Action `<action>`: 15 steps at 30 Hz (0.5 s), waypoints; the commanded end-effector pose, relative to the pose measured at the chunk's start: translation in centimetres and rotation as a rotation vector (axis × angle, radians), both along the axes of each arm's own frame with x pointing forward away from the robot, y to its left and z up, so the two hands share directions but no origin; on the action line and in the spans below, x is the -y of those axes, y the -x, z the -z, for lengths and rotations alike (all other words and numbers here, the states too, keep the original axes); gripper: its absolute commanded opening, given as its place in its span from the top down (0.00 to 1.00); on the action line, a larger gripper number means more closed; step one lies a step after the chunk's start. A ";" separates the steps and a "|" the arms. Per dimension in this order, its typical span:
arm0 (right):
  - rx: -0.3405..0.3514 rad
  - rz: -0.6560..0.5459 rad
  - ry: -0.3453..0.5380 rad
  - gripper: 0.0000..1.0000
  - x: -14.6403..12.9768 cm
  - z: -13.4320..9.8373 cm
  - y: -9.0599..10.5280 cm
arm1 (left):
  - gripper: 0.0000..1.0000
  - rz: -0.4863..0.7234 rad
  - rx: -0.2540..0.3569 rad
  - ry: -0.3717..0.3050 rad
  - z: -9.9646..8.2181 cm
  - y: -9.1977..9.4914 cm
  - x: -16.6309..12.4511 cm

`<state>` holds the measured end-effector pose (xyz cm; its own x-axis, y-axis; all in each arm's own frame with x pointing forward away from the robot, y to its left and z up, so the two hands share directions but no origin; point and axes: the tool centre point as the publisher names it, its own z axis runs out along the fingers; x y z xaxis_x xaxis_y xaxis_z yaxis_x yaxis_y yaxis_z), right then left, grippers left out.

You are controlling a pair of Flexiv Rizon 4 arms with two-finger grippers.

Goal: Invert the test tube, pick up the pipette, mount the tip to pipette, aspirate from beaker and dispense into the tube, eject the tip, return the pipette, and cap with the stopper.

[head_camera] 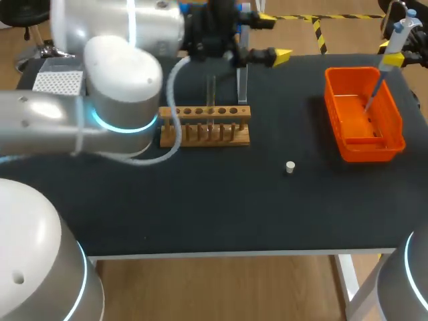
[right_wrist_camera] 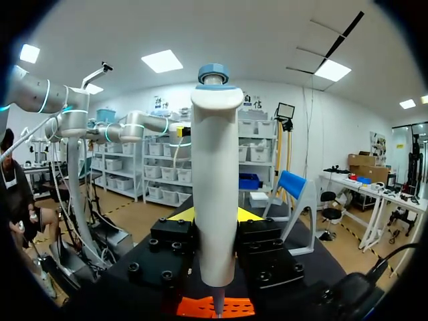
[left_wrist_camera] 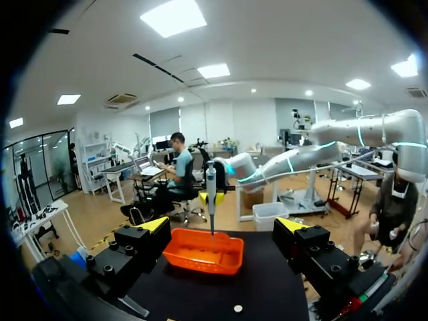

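While clamping the pipette [right_wrist_camera: 215, 167] from both sides in the right gripper [right_wrist_camera: 215, 215], holds it roughly upright above the orange bin [head_camera: 371, 151], thin end pointing down into it. Holds the left gripper [left_wrist_camera: 223, 225] spread wide and empty above the far edge of the black table [head_camera: 200, 214], just beyond the wooden rack [head_camera: 205, 134]. Has one test tube [head_camera: 211, 100] upright in the rack and the white stopper [head_camera: 289, 167] lying alone on the table between rack and bin.
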<state>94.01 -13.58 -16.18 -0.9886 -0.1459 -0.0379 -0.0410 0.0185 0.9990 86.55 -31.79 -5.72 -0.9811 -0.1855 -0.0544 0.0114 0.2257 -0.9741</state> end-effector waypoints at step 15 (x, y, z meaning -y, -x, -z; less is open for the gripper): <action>0.001 -0.001 0.003 1.00 0.0 -0.1 -0.1 | 0.00 0.078 -0.009 -0.033 1.1 -5.3 16.6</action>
